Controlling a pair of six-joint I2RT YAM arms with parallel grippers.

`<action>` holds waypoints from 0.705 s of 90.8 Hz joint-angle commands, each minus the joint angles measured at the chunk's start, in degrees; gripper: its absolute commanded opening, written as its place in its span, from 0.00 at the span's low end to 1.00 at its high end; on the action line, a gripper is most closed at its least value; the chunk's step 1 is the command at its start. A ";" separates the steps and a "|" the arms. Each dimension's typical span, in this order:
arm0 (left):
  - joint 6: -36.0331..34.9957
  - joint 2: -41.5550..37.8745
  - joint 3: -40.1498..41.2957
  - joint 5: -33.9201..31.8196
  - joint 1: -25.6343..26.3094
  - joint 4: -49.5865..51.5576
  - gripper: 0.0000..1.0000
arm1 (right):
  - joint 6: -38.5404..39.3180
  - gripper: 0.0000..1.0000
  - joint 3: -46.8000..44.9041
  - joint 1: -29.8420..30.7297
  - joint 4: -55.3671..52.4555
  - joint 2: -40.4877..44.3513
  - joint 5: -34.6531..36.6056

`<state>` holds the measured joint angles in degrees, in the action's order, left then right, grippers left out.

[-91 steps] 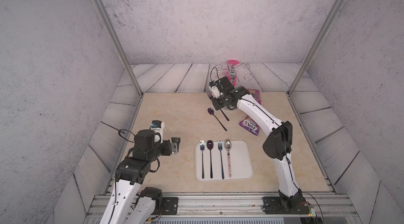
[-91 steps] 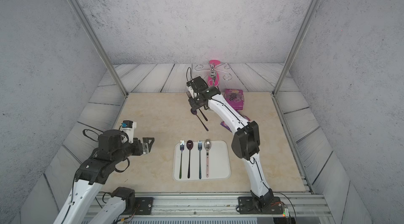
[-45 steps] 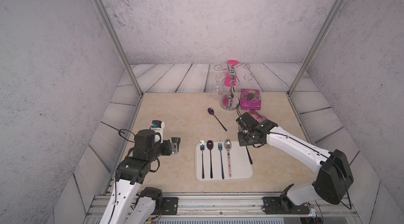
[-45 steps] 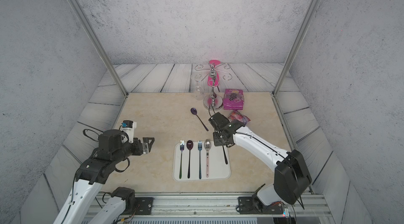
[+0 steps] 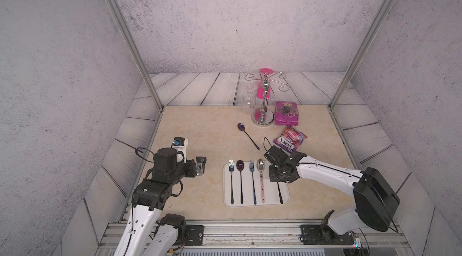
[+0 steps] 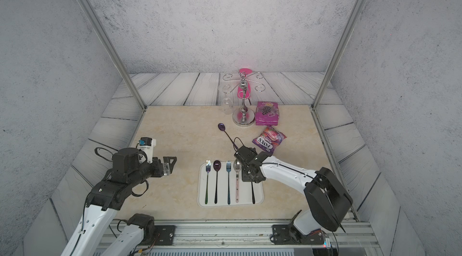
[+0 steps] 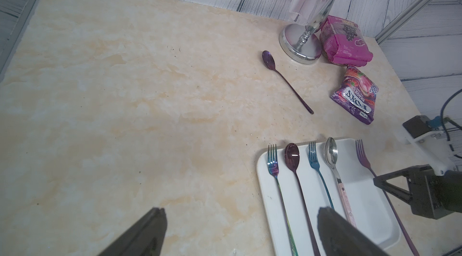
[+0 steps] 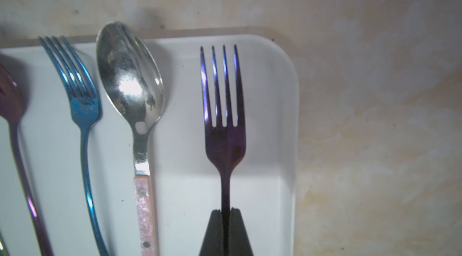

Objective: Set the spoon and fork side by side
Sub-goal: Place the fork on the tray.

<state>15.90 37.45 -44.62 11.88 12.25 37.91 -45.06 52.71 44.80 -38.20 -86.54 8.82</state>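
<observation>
Now our right hand [image 8: 225,210] pinches the purple fork [image 8: 225,137] tight, three o'clock of the tray's [image 8: 287,92] silver spoon [image 8: 130,80]; left hand [image 7: 241,209] gapes empty.

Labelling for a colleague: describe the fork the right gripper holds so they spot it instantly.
On the beige tabletop, the white tray holds a row of cutlery. The purple fork ends that row, beside the pink-handled spoon; it alone is pinched by the right gripper, jaws shut.

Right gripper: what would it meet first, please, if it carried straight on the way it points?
Probably the white tray: the right gripper, shut on the purple fork, points down at its floor; the gap is unclear.
</observation>
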 commanded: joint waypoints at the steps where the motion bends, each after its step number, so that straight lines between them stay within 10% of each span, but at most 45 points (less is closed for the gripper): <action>1: 0.29 -0.70 0.48 0.40 0.31 -0.23 1.00 | -1.22 0.00 1.33 0.55 1.79 -2.25 -0.84; 64: 0.28 -0.53 0.50 0.57 0.30 -0.21 1.00 | -0.23 0.00 2.41 0.61 3.76 -6.43 0.58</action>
<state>15.90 37.26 -44.62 12.19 12.25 37.91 -45.43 54.17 45.17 -33.95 -92.84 8.12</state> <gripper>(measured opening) 0.995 0.050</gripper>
